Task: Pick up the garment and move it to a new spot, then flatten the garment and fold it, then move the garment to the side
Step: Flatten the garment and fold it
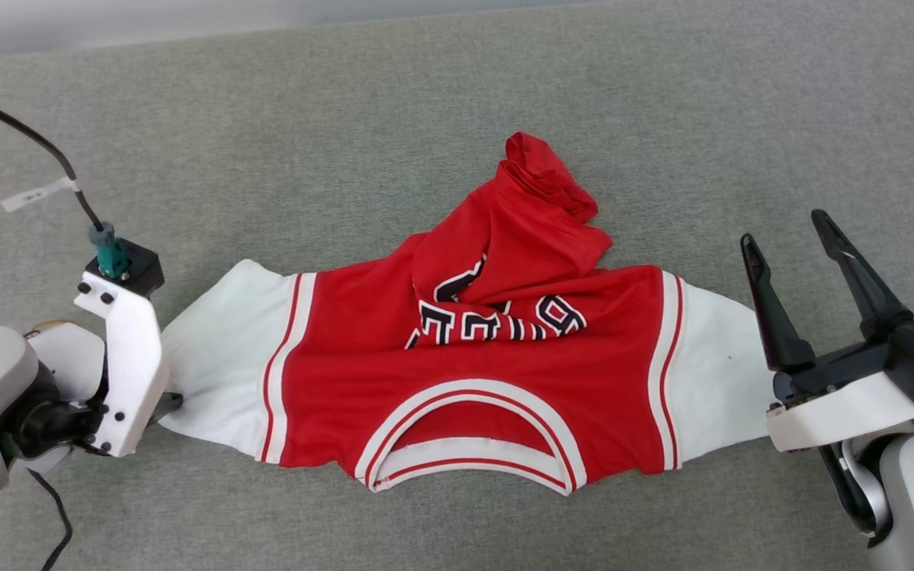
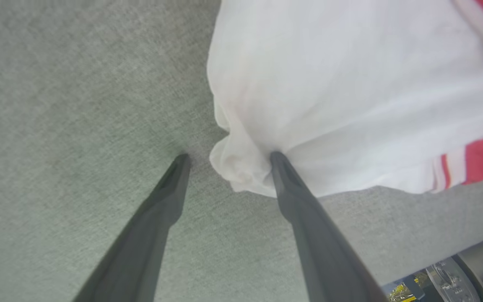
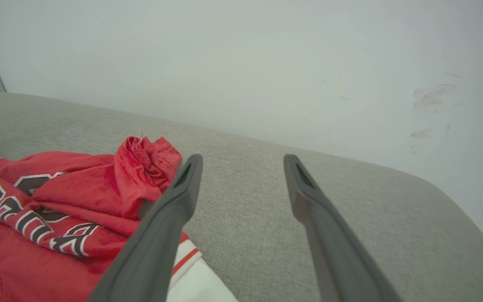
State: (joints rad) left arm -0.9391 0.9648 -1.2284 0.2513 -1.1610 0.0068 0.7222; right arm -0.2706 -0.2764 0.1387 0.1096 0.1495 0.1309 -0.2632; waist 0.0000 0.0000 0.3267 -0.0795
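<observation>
— Left gripper [image 2: 229,156] first, seen from its own wrist: how do its two dark fingers stand?

— Spread apart, with nothing clamped between them. One fingertip [image 2: 276,158] touches the bunched edge of the garment [image 2: 342,92], at the end of a white sleeve. The other tip is over the bare grey fabric surface [image 2: 57,105], just beside that edge.

— And the right gripper [image 3: 242,158]?

— Also spread wide and holding nothing. Its fingers point across the surface toward a pale wall [image 3: 266,63]. The other white sleeve lies under the finger nearer the red cloth; I cannot tell whether they touch.

— From the head view, where is the shirt?

— It lies in the middle of the surface, between the two arms, a sleeve stretched toward each one. The striped collar [image 1: 469,388] is on the side nearest the robot. The red body is folded back over itself, so it partly covers the black-and-white lettering [image 1: 497,323]. Its crumpled end [image 1: 544,170] sits at the far side.

— Anything else around?

— A black cable [image 1: 28,139] with a white tag [image 1: 36,193] runs to the left wrist, whose white plate hides most of that arm's fingers. The right gripper stands at the outer end of its sleeve.
</observation>
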